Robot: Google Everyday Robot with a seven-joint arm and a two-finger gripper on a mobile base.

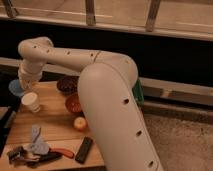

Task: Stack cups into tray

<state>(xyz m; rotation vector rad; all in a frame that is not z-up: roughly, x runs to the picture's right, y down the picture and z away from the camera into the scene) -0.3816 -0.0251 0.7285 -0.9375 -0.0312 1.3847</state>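
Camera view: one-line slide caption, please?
Shut gripper by light-blue cup at left end of table; white cup nearby; green tray mostly hidden behind arm.

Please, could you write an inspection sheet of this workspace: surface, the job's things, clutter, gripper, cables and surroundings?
Surface: wooden table, crowded with objects.
Job's things: light-blue cup at the table's left edge; white cup upright beside it, not stacked; green tray mostly hidden behind the arm.
Clutter: dark brown bowl, orange bowl, round fruit, flat black object, red-handled tool, bluish cloth.
Gripper: gripper at the light-blue cup, jaws shut; a hold cannot be confirmed.
Cables: nothing seen.
Surroundings: railing posts behind; speckled floor on the right.
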